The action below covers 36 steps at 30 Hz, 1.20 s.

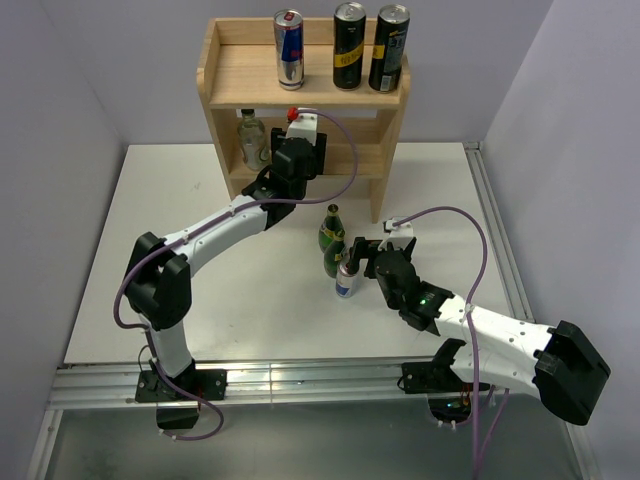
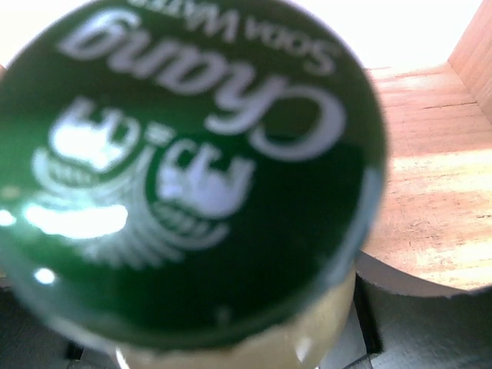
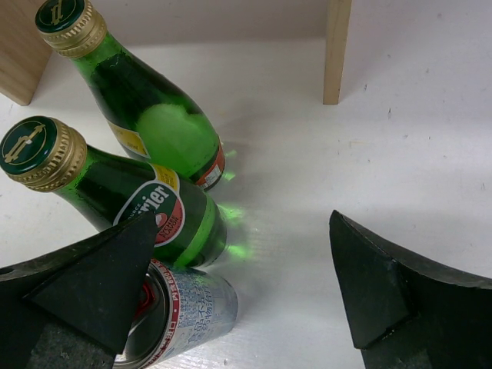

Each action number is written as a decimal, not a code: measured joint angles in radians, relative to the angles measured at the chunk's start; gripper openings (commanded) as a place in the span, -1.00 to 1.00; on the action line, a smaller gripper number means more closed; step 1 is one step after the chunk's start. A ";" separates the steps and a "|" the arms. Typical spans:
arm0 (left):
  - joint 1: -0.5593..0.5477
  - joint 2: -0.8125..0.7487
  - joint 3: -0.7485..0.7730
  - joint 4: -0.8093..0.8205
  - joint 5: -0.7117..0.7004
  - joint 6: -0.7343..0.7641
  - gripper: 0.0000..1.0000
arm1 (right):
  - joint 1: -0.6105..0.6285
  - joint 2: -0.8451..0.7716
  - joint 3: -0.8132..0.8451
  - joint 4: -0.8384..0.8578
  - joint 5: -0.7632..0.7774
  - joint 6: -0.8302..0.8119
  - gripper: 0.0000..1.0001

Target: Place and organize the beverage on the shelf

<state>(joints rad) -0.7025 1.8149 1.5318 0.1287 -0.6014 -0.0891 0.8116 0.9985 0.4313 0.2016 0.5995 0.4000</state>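
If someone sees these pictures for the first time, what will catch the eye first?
A silver and blue can and two black cans stand in a row on the top board of the wooden shelf. The left claw reaches into the lower tier, where a green bottle cap fills its camera view. On the table in front, two green bottles and a silver can stand beside the open right claw.

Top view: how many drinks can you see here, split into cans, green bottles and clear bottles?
Cans: 4 (blue can, black cans, silver can)
Green bottles: 2
Clear bottle: 1
Total: 7 seen from above
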 measured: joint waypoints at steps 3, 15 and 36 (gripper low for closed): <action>0.000 0.001 0.000 0.002 -0.003 0.000 -0.99 | 0.000 0.001 0.000 0.001 0.000 0.000 1.00; 0.003 0.011 -0.017 0.069 -0.056 0.026 -0.99 | 0.000 0.005 0.000 0.008 -0.003 0.000 1.00; 0.038 0.013 -0.063 0.174 -0.104 0.014 0.48 | -0.001 0.016 0.000 0.022 -0.006 0.000 1.00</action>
<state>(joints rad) -0.6643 1.8278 1.4693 0.3027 -0.7055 -0.0746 0.8108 1.0142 0.4316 0.2234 0.5930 0.4000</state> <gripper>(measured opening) 0.715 0.998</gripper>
